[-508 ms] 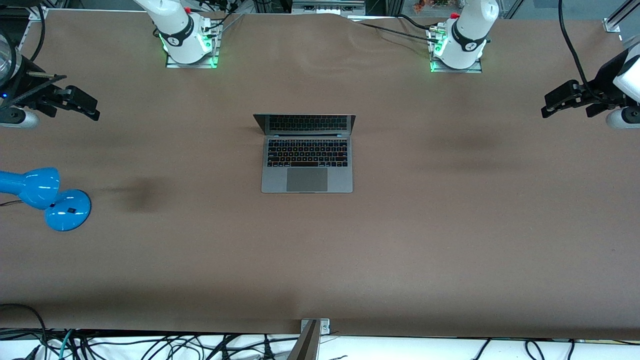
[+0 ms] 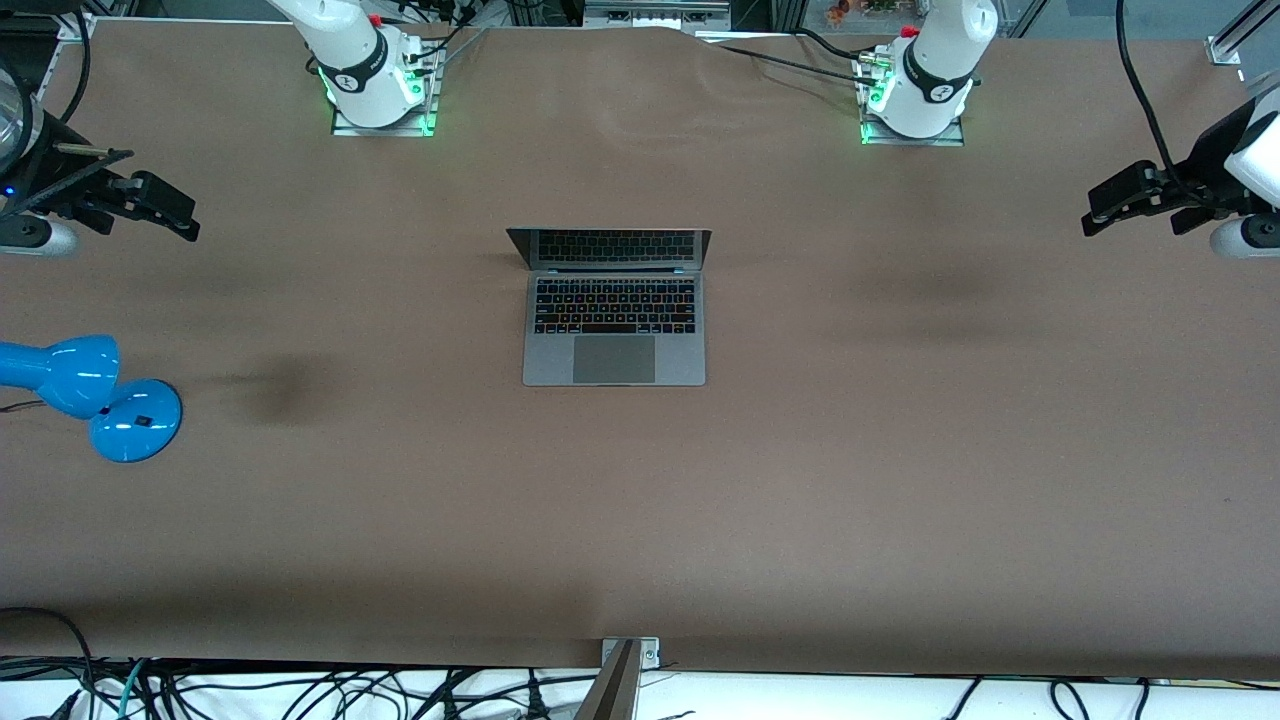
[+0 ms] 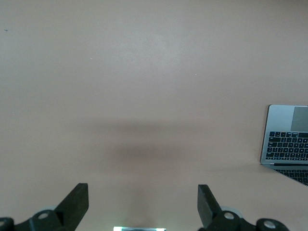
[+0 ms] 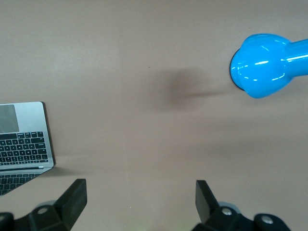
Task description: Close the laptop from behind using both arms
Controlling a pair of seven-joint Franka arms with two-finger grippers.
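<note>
Both tools (image 3: 143, 202) (image 4: 140, 199) spread, laptop (image 2: 614, 320) open.

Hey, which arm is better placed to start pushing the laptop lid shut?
Neither clearly. The laptop sits open mid-table. The left gripper hangs over its end of the table, the right gripper over its own end above the blue lamp. Both stand about equally far away, jaws open, holding nothing.

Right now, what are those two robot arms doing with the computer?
Nothing yet. The laptop sits open in the middle of the table, untouched. The left gripper and the right gripper are both open and up in the air over the table's two ends. A blue lamp stands toward the right arm's end.
</note>
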